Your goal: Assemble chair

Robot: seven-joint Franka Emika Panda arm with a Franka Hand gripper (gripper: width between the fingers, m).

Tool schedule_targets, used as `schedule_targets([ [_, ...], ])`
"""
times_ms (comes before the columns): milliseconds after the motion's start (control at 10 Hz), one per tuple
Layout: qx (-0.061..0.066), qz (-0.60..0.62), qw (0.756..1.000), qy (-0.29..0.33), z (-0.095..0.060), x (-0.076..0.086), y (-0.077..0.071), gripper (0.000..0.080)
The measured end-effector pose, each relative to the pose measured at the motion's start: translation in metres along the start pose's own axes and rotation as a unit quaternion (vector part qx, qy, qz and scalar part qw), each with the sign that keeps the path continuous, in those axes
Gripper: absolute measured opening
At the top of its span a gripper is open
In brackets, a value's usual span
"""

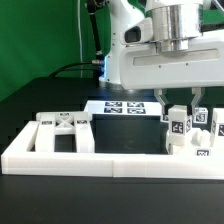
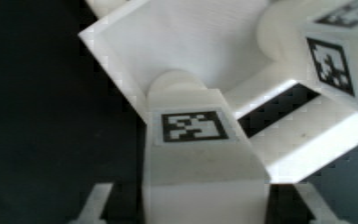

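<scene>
**Exterior view**
- Arm: the white arm (image 1: pixel 165 50) comes straight down from above, on the exterior view's right. Its wrist points at the black tabletop (image 1: pixel 30 115).
- Fingers: the fingers (image 1: pixel 166 101) point down. They are closed on the top of one blocky leg (image 1: pixel 178 126), one finger on each side.
- Leg: it stands upright under the fingers, just behind the rail.
- Edges: a long low white rail (image 1: pixel 100 162) runs across the front. The chair parts sit just behind it.
- Marker board: the marker board (image 1: pixel 125 108) lies flat behind the parts, between the ladder frame and the held leg.
- Open room: bare black tabletop shows in front of the rail and far to the exterior view's left. The right side is crowded with parts.
- Count: one arm and one ladder frame (image 1: pixel 62 132) on the exterior view's left. There are four tagged blocky parts on the right. These are the held leg, a second block (image 1: pixel 203 118) just beside it, a third block (image 1: pixel 204 152) near the rail, and a fourth at the far right edge.

**Wrist view**
- Leg: the leg (image 2: pixel 194 125) fills the middle, with its square tag facing the camera.
- Fingers: only their edges show, close against both sides of the leg.
- Under the leg: a white frame part with dark gaps (image 2: pixel 309 120) and a tagged part (image 2: pixel 327 60) lie near it. I cannot tell if they touch.
- Open room: black tabletop shows on one side.
- Count: three tags show.
</scene>
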State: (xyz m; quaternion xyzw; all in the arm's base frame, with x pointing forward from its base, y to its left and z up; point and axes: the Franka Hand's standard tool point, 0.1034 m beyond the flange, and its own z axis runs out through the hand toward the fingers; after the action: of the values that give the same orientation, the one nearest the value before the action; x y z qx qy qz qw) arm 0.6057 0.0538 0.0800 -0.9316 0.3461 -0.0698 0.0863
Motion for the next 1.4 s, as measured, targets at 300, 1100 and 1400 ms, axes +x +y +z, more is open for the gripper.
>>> schedule_targets([
  [300, 0.002, 0.156, 0.988, -0.010, -0.0013, 0.0013, -0.0020, 0.0292],
  [1100, -0.007, -0.153, 0.988, -0.013, -0.0032, 0.0066, -0.0056, 0.0645],
  [1400, -0.014, -0.277, 0.960, -0.022, -0.0035, 0.0049, -0.0078, 0.0649],
])
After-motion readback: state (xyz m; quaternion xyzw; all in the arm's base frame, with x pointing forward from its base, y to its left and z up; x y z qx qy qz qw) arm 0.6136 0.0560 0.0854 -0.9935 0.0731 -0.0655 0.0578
